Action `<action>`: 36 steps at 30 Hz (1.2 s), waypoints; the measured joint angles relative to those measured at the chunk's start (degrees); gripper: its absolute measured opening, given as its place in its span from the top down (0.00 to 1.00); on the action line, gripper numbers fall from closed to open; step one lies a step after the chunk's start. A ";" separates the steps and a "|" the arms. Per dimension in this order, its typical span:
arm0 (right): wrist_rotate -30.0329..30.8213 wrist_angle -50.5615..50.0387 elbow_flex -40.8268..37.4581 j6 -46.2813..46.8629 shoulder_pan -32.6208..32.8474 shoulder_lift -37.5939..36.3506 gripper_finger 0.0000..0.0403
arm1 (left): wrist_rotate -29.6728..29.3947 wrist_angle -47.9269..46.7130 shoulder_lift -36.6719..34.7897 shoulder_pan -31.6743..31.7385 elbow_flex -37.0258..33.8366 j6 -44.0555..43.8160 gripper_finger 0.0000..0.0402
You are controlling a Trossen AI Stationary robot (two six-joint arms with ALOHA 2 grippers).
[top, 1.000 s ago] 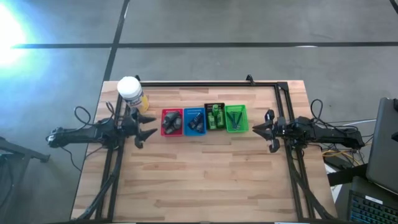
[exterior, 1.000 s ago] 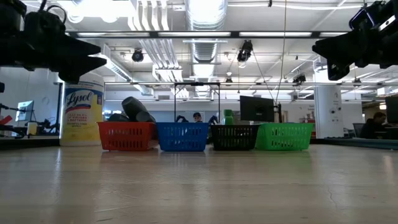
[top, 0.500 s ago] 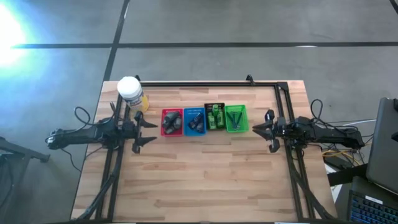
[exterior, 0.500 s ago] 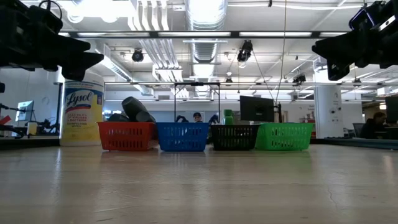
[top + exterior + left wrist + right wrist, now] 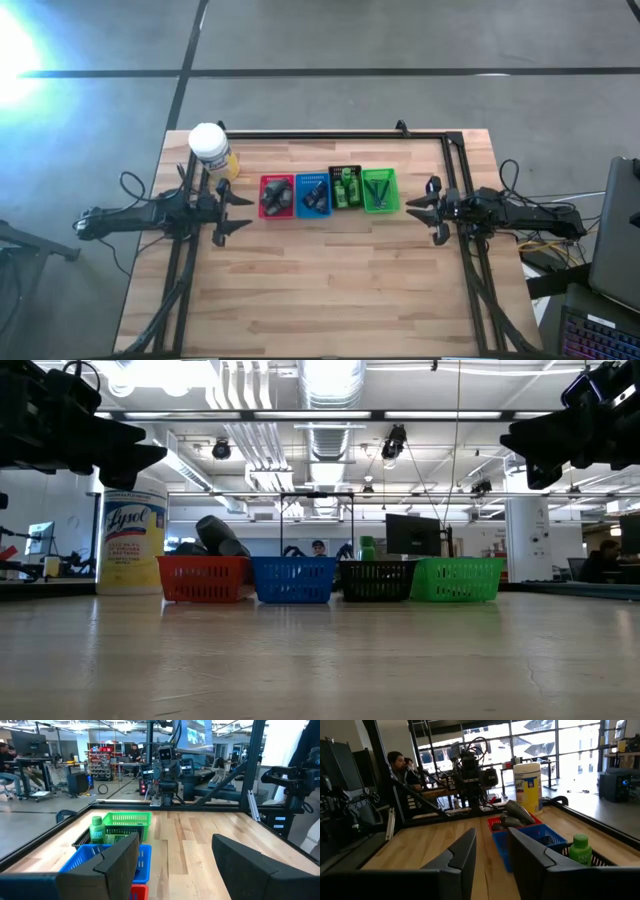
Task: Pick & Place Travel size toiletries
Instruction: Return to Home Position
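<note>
Toiletries lie sorted in four baskets in a row on the wooden counter. Left tool hangs spread and empty near the red mesh basket of dark grey oblong tubes. Next come the blue mesh basket, the black mesh basket with bright green little bottles, and the green mesh basket with thin dark sticks. Right tool waits parted and empty beyond them. All look light, stiff and smooth: bottles likely pinch best across the body, sticks at mid-length.

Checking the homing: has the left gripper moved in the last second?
Yes. The left gripper swung slightly away from the white-capped yellow jar, toward the wooden table's near edge.
</note>
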 joint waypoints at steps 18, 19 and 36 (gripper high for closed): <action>0.00 0.00 0.00 -0.05 0.02 0.00 0.64 | -0.04 0.05 0.00 0.00 0.01 -0.02 0.36; 0.00 0.00 0.00 0.05 -0.01 0.00 0.64 | -0.04 0.07 0.00 0.00 0.01 -0.02 0.36; 0.00 0.00 0.00 0.03 0.02 -0.04 0.55 | -0.04 0.12 0.00 0.00 0.01 -0.02 0.36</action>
